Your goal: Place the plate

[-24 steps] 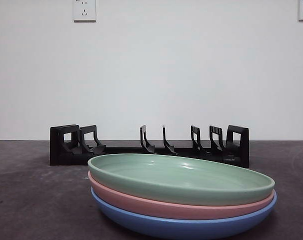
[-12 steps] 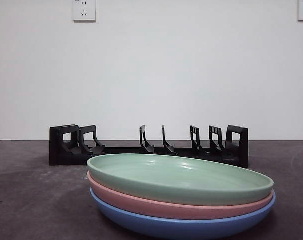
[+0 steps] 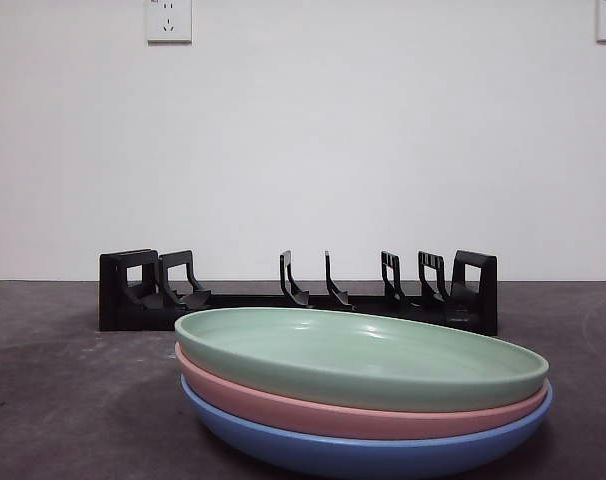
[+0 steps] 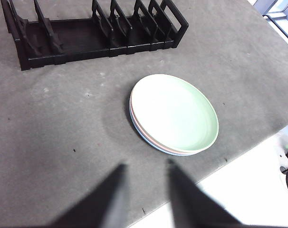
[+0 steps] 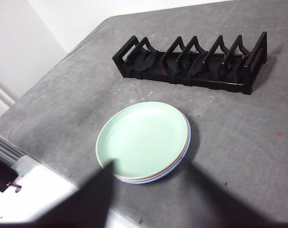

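Both arms wait high above the surface (image 4: 53, 123), nothing gripped. My left claw (image 4: 145, 178) has its jaws parted with a clear gap and only bare surface showing between them; my right claw (image 5: 148, 175) is spread wider, also empty. Nearest, just ahead of and below both claws, sits the stack of plates: count three, nested flat, green plate (image 3: 361, 358) on top, pink plate (image 3: 353, 412) in the middle, blue plate (image 3: 368, 450) at the bottom touching the surface. Nested like this, only the green one offers a free rim, so I judge it is the one to take first, by the edge. Beyond the stack, well apart from it and farther from my claws, lies the black rack (image 3: 298, 292), count one, long side facing the plates, with upright dividers in pairs and a taller end frame at each end. All slots appear unoccupied. The dividers would presumably hold a plate on edge, so the green plate must be tilted upright before going in. No step of placing is begun yet.
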### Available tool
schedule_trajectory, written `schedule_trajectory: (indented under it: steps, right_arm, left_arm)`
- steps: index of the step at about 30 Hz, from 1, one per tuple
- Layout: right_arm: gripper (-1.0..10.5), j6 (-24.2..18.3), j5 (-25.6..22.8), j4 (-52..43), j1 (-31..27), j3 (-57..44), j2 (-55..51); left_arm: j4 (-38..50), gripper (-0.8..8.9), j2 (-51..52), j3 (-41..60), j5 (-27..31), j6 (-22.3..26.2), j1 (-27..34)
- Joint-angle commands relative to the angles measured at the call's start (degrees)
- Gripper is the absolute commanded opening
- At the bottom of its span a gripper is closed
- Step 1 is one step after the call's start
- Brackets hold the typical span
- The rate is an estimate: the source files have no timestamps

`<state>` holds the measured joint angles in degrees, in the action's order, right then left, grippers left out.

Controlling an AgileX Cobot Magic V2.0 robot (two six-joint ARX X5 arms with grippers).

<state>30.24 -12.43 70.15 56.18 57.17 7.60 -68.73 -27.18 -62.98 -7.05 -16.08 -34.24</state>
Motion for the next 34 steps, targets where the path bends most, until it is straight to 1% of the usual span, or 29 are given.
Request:
schedule_trajectory:
  steps: [1, 2, 17, 20, 23, 25, 26, 28, 29, 31, 34]
  right_arm:
    - [0.2, -0.72, -2.08, -0.66, 0.57, 0.35, 0.13]
    - [0.2, -0.72, -2.69, -0.61, 0.57, 0.35, 0.13]
    - [0.2, -0.7, -2.64, -0.68, 0.57, 0.39, 0.11]
    - [0.2, -0.7, -2.64, -0.68, 0.57, 0.39, 0.11]
    - [0.2, -0.7, -2.64, -0.68, 0.57, 0.39, 0.11]
    - [0.2, -0.7, -2.64, -0.68, 0.57, 0.39, 0.11]
    - [0.2, -0.7, -2.64, -0.68, 0.57, 0.39, 0.11]
    - [0.2, -0.7, -2.64, -0.68, 0.57, 0.39, 0.11]
    - [0.2, -0.7, -2.64, -0.68, 0.57, 0.39, 0.11]
    - [0.2, -0.7, -2.64, -0.68, 0.57, 0.39, 0.11]
    - [0.2, -0.7, -2.64, -0.68, 0.57, 0.39, 0.11]
  left_arm:
    - [0.68, 0.12, -0.07, -0.57, 1.86, 0.46, -0.22]
    - [0.55, 0.12, -0.07, -0.59, 1.88, 0.17, -0.22]
    - [1.62, 0.12, 0.87, 0.26, 1.88, 0.17, -0.04]
    - [1.4, 0.12, 1.18, 0.5, 1.36, 0.2, 2.62]
    - [1.46, 0.12, 1.7, 0.87, 0.81, 0.79, 7.52]
    - [2.8, 0.12, 2.58, 1.75, 2.75, 6.1, 11.93]
    - [5.01, 0.12, 3.32, 2.69, 3.91, 9.66, 14.51]
    - [12.7, 0.12, 5.38, 6.14, 4.66, 15.69, 19.91]
    - [16.65, 0.12, 6.34, 8.09, 4.63, 17.2, 22.03]
    - [26.45, 0.12, 8.52, 13.35, 4.63, 16.79, 26.43]
    - [37.24, 0.12, 11.15, 20.57, 4.5, 14.99, 31.06]
